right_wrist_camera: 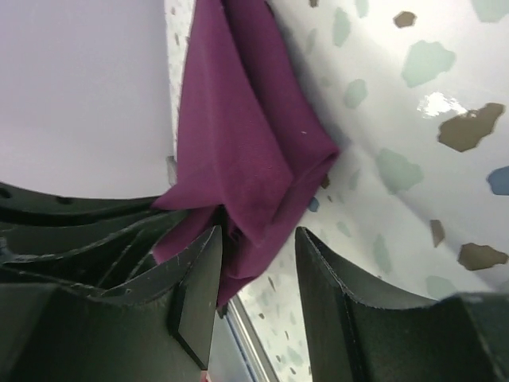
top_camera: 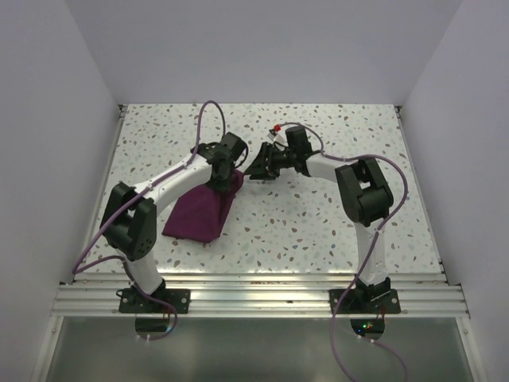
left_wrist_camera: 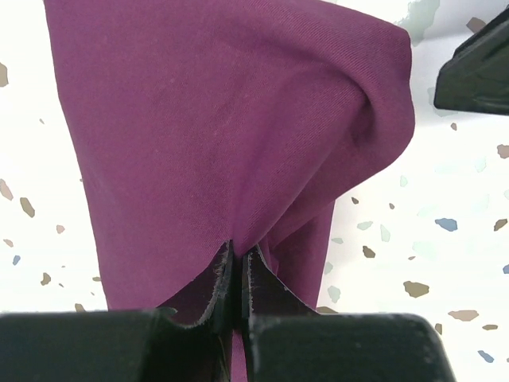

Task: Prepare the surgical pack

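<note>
The surgical pack is a plum-purple cloth point(top_camera: 200, 215) lying bunched on the speckled table point(top_camera: 318, 223), left of centre. Its far right corner is pulled up off the table. My left gripper point(top_camera: 229, 178) is shut on that raised fold, and in the left wrist view the cloth point(left_wrist_camera: 231, 119) hangs from the pinched fingertips of the left gripper point(left_wrist_camera: 238, 248). My right gripper point(top_camera: 256, 167) faces it from the right and stands open. In the right wrist view a hanging fold of cloth point(right_wrist_camera: 246, 135) lies ahead of the right gripper's point(right_wrist_camera: 258, 235) open fingertips, apart from both fingers.
White walls close in the table on the left, far and right sides. A metal rail point(top_camera: 254, 294) runs along the near edge where both arm bases are bolted. The right gripper's dark finger point(left_wrist_camera: 477, 68) shows at the top right of the left wrist view.
</note>
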Tool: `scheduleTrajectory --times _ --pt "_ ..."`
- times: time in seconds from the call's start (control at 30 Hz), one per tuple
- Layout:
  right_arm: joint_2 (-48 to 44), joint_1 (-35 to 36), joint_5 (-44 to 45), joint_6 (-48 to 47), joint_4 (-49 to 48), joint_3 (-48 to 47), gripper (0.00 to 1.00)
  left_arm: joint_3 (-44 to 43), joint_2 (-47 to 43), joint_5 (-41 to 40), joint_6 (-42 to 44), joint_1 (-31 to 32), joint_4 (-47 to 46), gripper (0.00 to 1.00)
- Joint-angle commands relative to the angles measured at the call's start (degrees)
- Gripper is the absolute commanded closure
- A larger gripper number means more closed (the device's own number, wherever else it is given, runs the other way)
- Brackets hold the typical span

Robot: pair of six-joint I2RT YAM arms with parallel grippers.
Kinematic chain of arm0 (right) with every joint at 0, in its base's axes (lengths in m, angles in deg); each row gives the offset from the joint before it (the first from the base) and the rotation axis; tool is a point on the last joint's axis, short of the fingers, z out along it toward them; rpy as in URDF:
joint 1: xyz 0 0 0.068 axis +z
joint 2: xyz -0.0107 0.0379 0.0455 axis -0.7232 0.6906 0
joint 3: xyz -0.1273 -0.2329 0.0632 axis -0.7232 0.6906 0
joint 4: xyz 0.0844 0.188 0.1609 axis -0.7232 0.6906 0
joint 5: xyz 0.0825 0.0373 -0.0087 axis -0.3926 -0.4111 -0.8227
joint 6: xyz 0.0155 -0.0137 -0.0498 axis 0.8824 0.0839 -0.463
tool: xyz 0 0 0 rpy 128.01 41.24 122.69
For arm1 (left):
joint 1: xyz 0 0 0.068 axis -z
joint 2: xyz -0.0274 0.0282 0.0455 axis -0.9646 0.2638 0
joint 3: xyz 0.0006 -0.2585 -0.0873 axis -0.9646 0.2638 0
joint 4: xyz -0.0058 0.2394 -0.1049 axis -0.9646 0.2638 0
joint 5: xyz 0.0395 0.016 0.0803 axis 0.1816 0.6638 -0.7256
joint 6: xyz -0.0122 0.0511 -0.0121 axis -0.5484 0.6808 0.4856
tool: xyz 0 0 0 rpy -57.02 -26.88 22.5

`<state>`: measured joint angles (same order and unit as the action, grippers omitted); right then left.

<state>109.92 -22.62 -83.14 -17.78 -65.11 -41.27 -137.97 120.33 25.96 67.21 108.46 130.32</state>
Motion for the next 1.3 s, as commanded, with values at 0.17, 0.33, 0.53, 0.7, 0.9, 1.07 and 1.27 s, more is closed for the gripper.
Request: scheduleTrajectory --times 0.17,0.33,0.53,0.7,0.9,1.07,1.27 --pt "-1.5 1.2 -3.1 9.6 -15.2 1.1 0.54 0.9 -2.9 0.7 0.6 0.2 -1.9 1.0" --pt "-0.1 1.3 -2.8 10.7 -16.6 1.5 0.54 1.4 -3.5 0.5 0.6 0.2 -2.0 1.0" --pt "-0.2 1.2 -1.3 6.9 -11.4 1.4 0.55 1.4 -3.5 0.6 0.5 0.2 -2.0 1.0" --pt "0.6 1.1 -1.2 6.7 -12.4 2.5 0.55 2.0 -3.8 0.5 0.8 0.1 -2.1 1.0" --pt "2.0 1.2 -1.6 8.5 -15.3 3.4 0.53 2.4 -4.0 0.7 1.0 0.1 -2.1 1.0" --pt "3.3 1.3 -1.8 9.1 -16.8 3.3 0.51 2.4 -4.1 0.7 1.2 0.1 -2.2 1.0" --pt "4.6 1.7 -2.2 13.0 -21.1 2.6 0.58 2.5 -4.2 0.9 1.4 0.1 -2.5 1.0"
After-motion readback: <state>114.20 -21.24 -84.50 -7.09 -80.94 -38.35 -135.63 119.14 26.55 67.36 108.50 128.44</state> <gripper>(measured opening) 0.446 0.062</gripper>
